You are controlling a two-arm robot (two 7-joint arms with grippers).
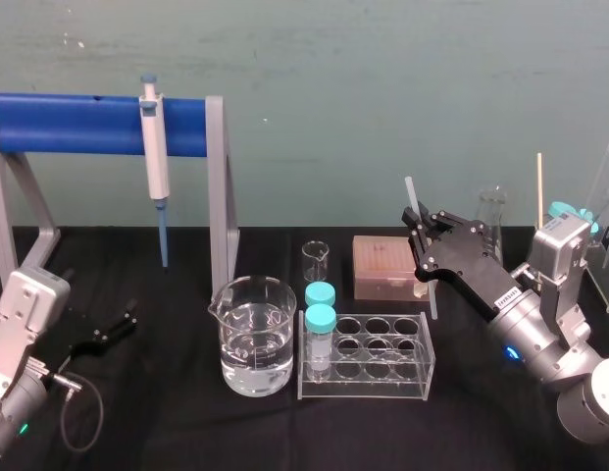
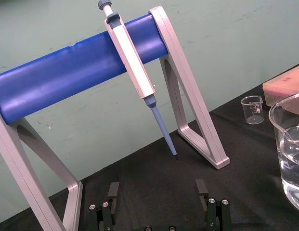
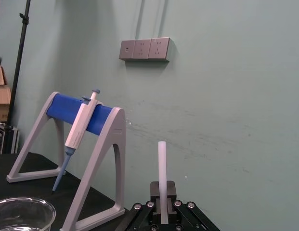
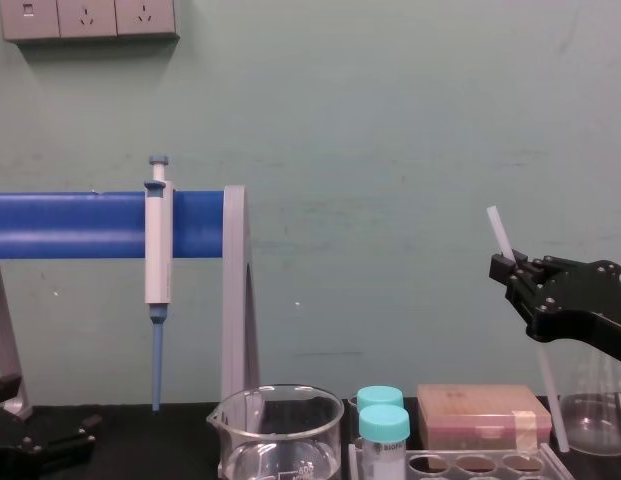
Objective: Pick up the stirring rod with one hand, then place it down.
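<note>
My right gripper (image 1: 421, 232) is shut on the stirring rod (image 1: 431, 292), a thin translucent-white rod. It holds the rod nearly upright and slightly tilted above the table, behind the tube rack at the right. In the chest view the stirring rod (image 4: 500, 232) sticks up out of the right gripper (image 4: 506, 266) and continues below it. The right wrist view shows the stirring rod (image 3: 162, 163) clamped between the fingertips of the right gripper (image 3: 162, 191). My left gripper (image 1: 123, 324) rests low at the left, and in its wrist view the left gripper (image 2: 157, 190) is open with nothing between its fingers.
A beaker of water (image 1: 253, 339) stands at the centre. Beside it is a clear tube rack (image 1: 422, 373) with two teal-capped tubes (image 1: 321, 319). Behind are a small beaker (image 1: 316, 260), a brown box (image 1: 387, 267) and a flask (image 1: 492, 211). A pipette (image 1: 154, 147) hangs on the blue stand (image 1: 69, 124).
</note>
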